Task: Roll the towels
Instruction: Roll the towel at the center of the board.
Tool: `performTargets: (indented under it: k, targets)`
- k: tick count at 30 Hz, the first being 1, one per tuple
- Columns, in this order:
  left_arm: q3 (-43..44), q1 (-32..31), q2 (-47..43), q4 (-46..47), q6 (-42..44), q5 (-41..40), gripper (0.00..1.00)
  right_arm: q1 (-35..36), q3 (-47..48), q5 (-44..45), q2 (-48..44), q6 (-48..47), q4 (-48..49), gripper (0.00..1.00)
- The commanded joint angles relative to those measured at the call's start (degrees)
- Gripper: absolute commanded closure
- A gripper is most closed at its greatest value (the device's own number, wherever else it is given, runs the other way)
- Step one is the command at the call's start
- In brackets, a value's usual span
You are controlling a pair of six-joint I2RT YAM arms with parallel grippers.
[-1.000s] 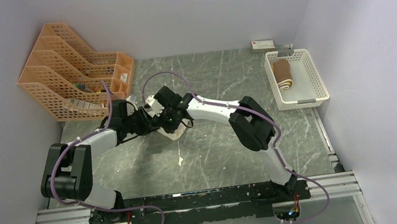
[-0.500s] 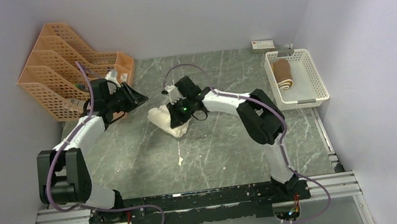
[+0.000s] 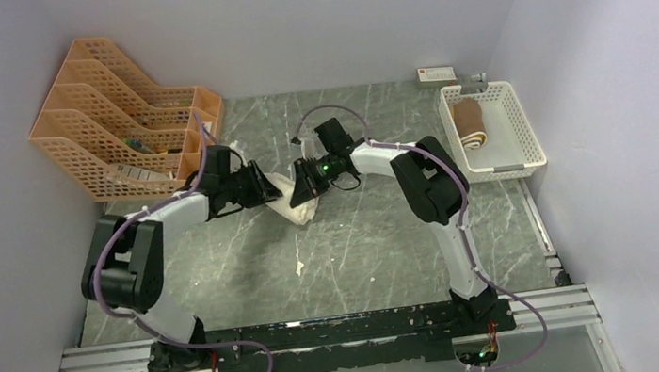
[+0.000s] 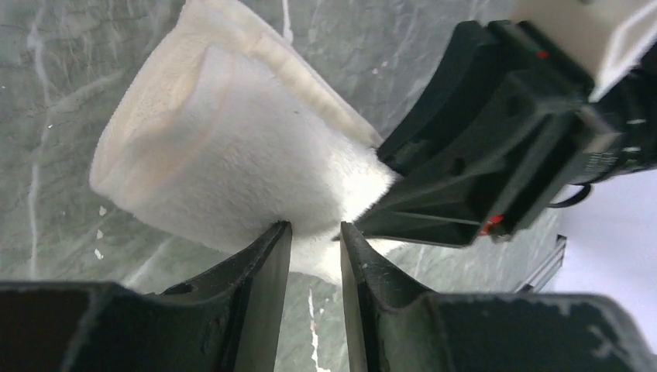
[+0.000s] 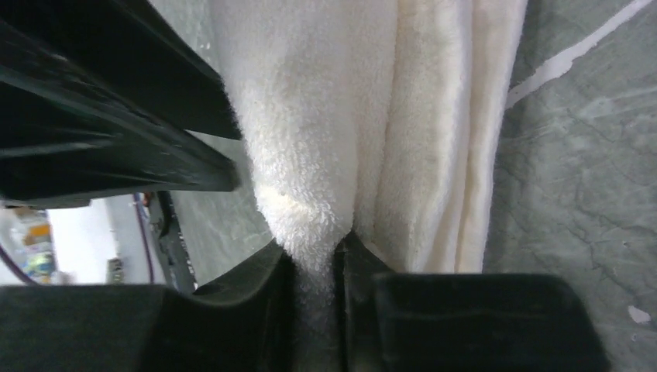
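A cream-white towel (image 3: 296, 204) lies loosely rolled on the grey-green marbled table (image 3: 363, 258), slightly left of the top view's centre. Its long axis slants from upper left to lower right. In the left wrist view, the roll's open end (image 4: 166, 116) faces that frame's upper left.

The right gripper (image 5: 314, 267) has its fingers pressed together on a fold of this towel. The left gripper (image 4: 314, 244) meets the towel from the other side. Its fingers stand a narrow gap apart with the towel's edge between the tips; whether they squeeze it cannot be told. The two grippers nearly touch.

A brown towel (image 3: 468, 121) lies rolled in a white basket (image 3: 528, 138) at the right. Its axis runs up and down the frame, and its spiral end faces down.

An orange file rack (image 3: 101, 129) stands at upper left. A small white box (image 3: 436, 73) above the basket carries a red mark, too small to read.
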Motion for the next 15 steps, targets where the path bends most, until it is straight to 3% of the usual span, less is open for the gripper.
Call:
performTargets:
  k: [1,4,5,6,10,15]
  targets:
    - [1.47,-1.5,4.43,3.56,-0.04,-4.79,0.59,-0.64,0.71,-0.76,3.58,0.84,-2.41,0.73]
    - [2.41,-1.62,7.93,3.51,0.56,-5.06,0.59,-0.65,1.56,2.25,2.12,-2.01,-5.47,0.35]
    - [2.5,-1.59,8.64,3.67,0.51,-5.2,0.59,-0.59,1.54,3.73,0.19,-3.24,-6.07,0.11]
    - [2.73,-1.61,9.26,3.85,0.44,-5.22,0.59,-0.48,0.95,6.34,-1.71,-4.31,-6.38,0.01]
    - [4.42,-1.63,11.09,3.43,0.51,-5.09,0.59,2.14,-1.49,28.17,-12.75,-10.49,-7.72,0.0]
    - [7.41,-1.63,12.14,1.66,1.42,-4.83,0.59,12.52,-6.13,53.74,-21.4,-23.53,-6.85,0.0]
